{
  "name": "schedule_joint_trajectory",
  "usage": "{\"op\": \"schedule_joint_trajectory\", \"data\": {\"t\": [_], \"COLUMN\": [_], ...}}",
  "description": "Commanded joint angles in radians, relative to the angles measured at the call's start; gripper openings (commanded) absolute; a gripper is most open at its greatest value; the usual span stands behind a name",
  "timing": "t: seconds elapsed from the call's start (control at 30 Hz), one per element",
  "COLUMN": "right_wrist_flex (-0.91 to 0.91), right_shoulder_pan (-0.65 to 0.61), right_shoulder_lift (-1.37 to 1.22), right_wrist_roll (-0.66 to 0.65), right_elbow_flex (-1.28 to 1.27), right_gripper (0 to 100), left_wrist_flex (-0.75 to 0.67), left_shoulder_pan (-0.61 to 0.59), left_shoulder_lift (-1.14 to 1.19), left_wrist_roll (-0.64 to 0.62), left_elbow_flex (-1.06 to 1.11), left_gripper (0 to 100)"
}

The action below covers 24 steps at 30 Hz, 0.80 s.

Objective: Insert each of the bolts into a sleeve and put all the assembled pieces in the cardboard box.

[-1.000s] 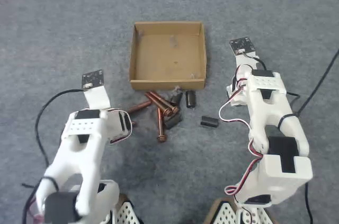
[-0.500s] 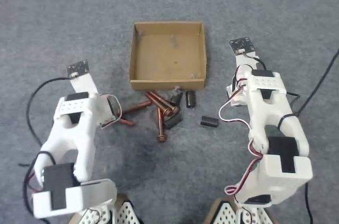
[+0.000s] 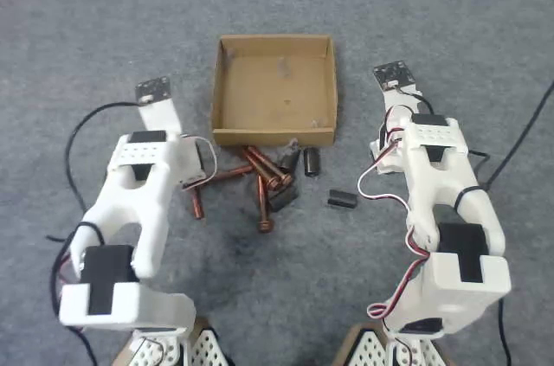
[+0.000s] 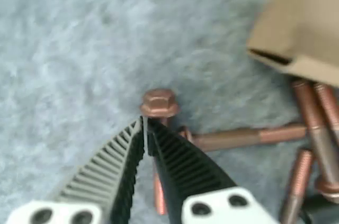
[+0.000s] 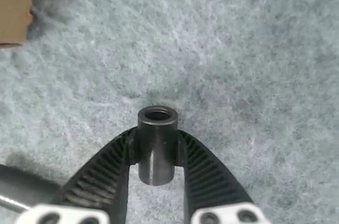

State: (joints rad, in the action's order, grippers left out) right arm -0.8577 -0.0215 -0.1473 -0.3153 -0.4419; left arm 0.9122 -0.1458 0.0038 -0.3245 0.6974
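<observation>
The left gripper (image 4: 145, 123) had its ribbed jaws closed to a thin slit. A copper-coloured hex-head metal bolt (image 4: 159, 103) showed just past the fingertips, with its shaft running behind the jaws. Whether they actually pinched it could not be told. In the high view this bolt (image 3: 197, 203) lay on the grey carpet (image 3: 104, 46), just beside the left arm (image 3: 143, 189) and a little apart from the pile. Half a second earlier the bolt had lain slanted, and the left arm had been swung farther out to its own left. The arm had since come back toward the pile, and the bolt now ran nearly straight toward the robot.

The right gripper (image 5: 156, 135) was clamped on a short black cylindrical sleeve (image 5: 155, 160), held on end with its open bore facing the wrist camera and carpet behind it. The right arm (image 3: 437, 176) had not shifted from the earlier frames.

The shallow square cardboard box (image 3: 273, 136) sat on the carpet between the two arms, where it had been before. Just in front of its near wall lay the other copper bolts (image 3: 268, 171) and the loose black sleeves (image 3: 312, 161), unmoved.
</observation>
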Motion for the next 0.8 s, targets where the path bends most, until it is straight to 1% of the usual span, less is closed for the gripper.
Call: {"op": "schedule_joint_trajectory", "data": {"t": [0.0,0.13,0.27,0.33,0.5,0.57,0.7,0.77], "right_wrist_flex": [-0.01,-0.01,-0.01,-0.01,-0.01,-0.01,-0.01,-0.01], "right_shoulder_pan": [-0.004,-0.004,-0.005,-0.005,-0.005,-0.005,-0.005,-0.005], "right_shoulder_lift": [0.007,0.007,0.007,0.007,0.007,0.007,0.007,0.007], "right_wrist_roll": [-0.02,-0.023,-0.023,-0.023,-0.023,-0.023,-0.023,-0.023], "right_elbow_flex": [0.005,0.005,0.005,0.005,0.005,0.005,0.005,0.005], "right_gripper": [0.6,0.6,0.6,0.6,0.6,0.6,0.6,0.6], "left_wrist_flex": [0.052,0.098,0.081,0.066,0.04,0.04,0.018,-0.005], "left_shoulder_pan": [0.034,0.031,0.043,0.044,0.043,0.041,0.04,0.011], "left_shoulder_lift": [-0.08,-0.239,-0.361,-0.381,-0.336,-0.304,-0.229,-0.198], "left_wrist_roll": [-0.012,-0.012,-0.012,-0.012,-0.029,-0.057,-0.069,-0.071], "left_elbow_flex": [-0.068,-0.028,0.056,0.094,0.156,0.157,0.147,0.142], "left_gripper": [2,2,2,4,14,15,15,15]}}
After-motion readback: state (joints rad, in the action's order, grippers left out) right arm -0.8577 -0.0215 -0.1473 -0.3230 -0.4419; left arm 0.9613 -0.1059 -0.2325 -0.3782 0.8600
